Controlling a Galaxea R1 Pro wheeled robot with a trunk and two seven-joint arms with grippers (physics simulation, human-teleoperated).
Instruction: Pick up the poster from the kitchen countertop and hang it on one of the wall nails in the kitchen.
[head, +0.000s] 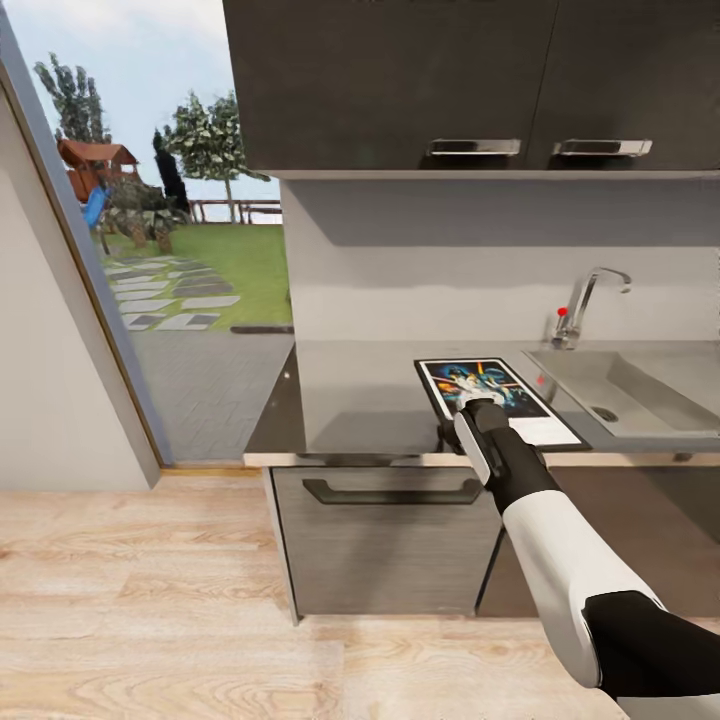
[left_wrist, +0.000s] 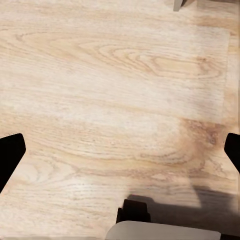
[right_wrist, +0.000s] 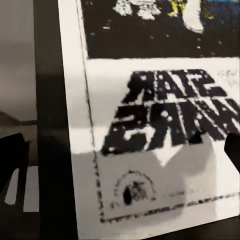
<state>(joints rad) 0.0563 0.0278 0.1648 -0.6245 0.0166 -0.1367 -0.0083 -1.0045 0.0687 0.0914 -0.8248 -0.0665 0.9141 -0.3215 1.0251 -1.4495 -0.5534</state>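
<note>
The poster (head: 500, 400) lies flat on the counter (head: 360, 400), black "STAR WARS" lettering (right_wrist: 175, 110) legible. Right fingers (right_wrist: 12, 160) spread above it; left fingers (left_wrist: 10, 155) spread over the floor (left_wrist: 120, 100).

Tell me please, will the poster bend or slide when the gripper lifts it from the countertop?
The poster has a black frame, so it probably stays stiff. It lies flat on the smooth countertop, so it may slide if pushed. Its near edge seems to overhang, which helps the right gripper.

The poster (right_wrist: 150, 125) bears black block lettering, seen mirrored, reading STAR WARS.
</note>
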